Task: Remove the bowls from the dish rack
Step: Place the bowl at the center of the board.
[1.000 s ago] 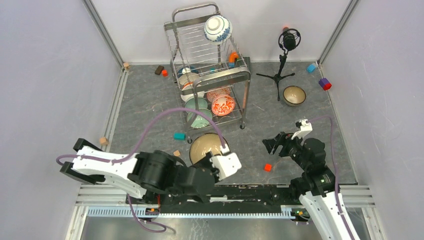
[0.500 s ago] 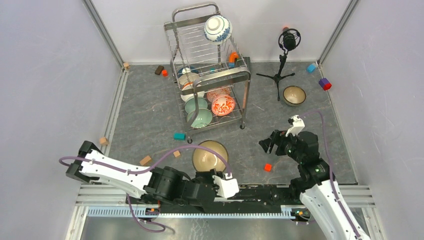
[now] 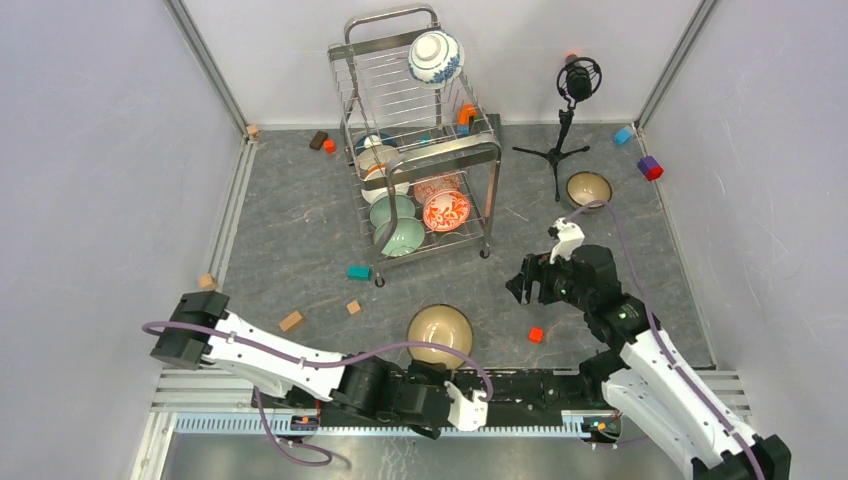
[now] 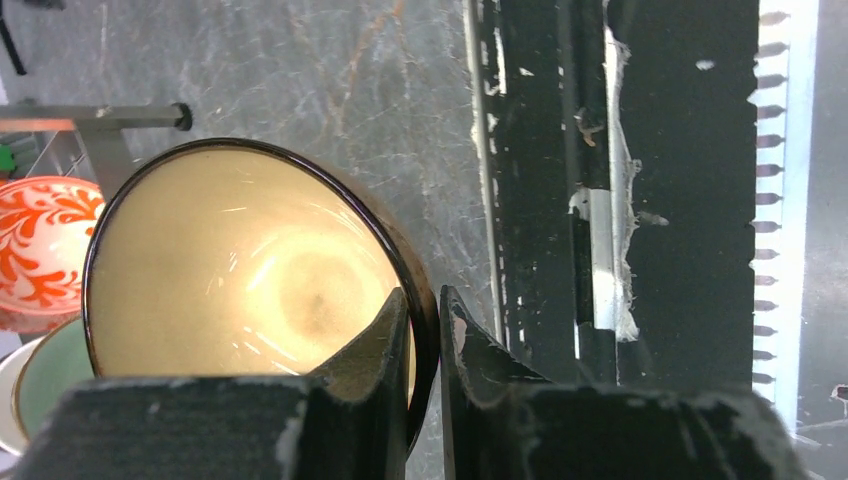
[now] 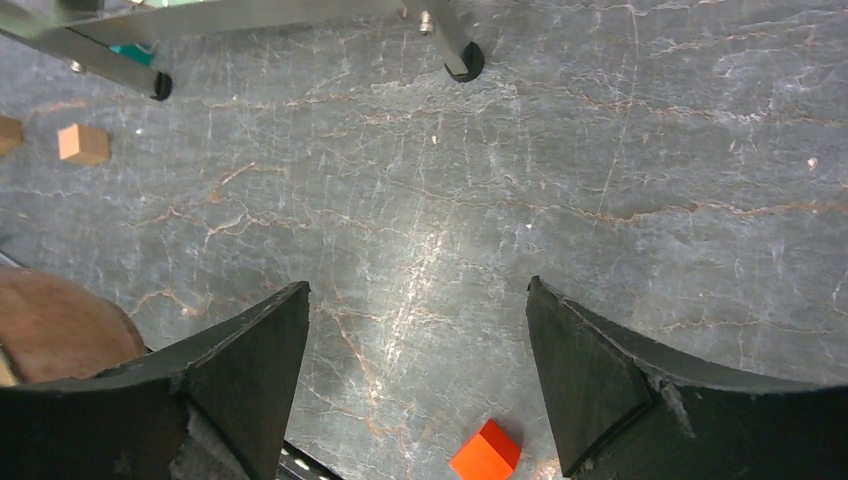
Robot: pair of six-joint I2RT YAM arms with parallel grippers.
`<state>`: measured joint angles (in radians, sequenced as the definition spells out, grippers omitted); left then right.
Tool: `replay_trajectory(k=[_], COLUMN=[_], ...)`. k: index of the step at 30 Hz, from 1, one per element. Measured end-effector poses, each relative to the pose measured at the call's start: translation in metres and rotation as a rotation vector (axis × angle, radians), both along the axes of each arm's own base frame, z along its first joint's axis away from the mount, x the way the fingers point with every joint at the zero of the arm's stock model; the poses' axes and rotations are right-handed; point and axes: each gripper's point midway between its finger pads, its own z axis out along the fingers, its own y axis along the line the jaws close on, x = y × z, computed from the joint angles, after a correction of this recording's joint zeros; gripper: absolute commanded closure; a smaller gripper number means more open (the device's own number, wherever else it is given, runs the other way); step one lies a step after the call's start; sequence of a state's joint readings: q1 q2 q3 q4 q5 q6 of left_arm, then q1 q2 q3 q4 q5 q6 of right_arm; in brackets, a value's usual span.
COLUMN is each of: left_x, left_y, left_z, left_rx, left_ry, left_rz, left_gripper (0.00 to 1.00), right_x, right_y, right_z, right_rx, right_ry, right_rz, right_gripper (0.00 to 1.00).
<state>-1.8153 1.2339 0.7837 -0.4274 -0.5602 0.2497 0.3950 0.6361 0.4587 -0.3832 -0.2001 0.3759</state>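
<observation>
The left claw (image 4: 424, 325) is nearly closed, pinching the rim of the tan bowl (image 4: 230, 270). One finger (image 4: 385, 345) sits inside against the glazed wall and the other presses the outside. The grip is on the bowl's near side, so the bowl reaches away from the claw toward the rack, mouth up. From above, this bowl is at the middle of the table's (image 3: 290, 220) near edge, touching or just beside the black rail (image 3: 540, 382) there. Whether it rests on the table or hangs just above it I cannot tell.

The right claw (image 5: 418, 300) stands wide open with nothing between its fingers. It hangs over bare table right of the tan bowl, with a red block (image 5: 486, 452) just nearer the edge.

The dish rack (image 3: 425, 150) stands toward the far edge, well apart from both claws. A blue-and-white bowl (image 3: 436, 57) sits on its top tier. On its lower tier are a red-and-white floral bowl (image 3: 446, 210), pale green bowls (image 3: 400, 235) and more bowls behind them that are hard to make out. A brown bowl (image 3: 588, 189) sits upright on the table near the far right corner, beside the microphone tripod (image 3: 560, 150).
</observation>
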Motion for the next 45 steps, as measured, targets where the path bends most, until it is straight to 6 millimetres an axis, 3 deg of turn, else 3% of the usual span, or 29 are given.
replay_trajectory(k=[6, 12, 19, 26, 33, 40, 45], left_x=[-0.005, 0.0, 0.001, -0.001, -0.005, -0.01, -0.013], left_y=[-0.001, 0.0, 0.001, 0.01, 0.014, 0.003, 0.0], left_z=[-0.023, -0.027, -0.023, -0.042, -0.051, -0.045, -0.046], left_rx=[0.048, 0.021, 0.007, 0.102, 0.161, 0.16, 0.166], left_ry=[-0.003, 0.066, 0.106, 0.141, 0.161, 0.177, 0.19], left_rz=[-0.085, -0.118, -0.172, -0.213, -0.24, -0.254, -0.264], left_gripper=[0.98, 0.98, 0.98, 0.98, 0.98, 0.98, 0.98], right_x=[-0.008, -0.037, -0.063, -0.082, -0.092, -0.101, -0.096], right_y=[0.019, 0.049, 0.068, 0.083, 0.095, 0.108, 0.111], right_z=[-0.005, -0.005, -0.004, 0.003, 0.006, -0.007, -0.006], right_rx=[-0.081, -0.163, -0.179, -0.163, -0.141, -0.19, -0.212], right_ry=[-0.013, -0.056, -0.09, -0.107, -0.112, -0.075, -0.083], right_rz=[0.077, 0.208, 0.283, 0.333, 0.36, 0.38, 0.35], right_gripper=[0.15, 0.14, 0.14, 0.14, 0.17, 0.22, 0.29])
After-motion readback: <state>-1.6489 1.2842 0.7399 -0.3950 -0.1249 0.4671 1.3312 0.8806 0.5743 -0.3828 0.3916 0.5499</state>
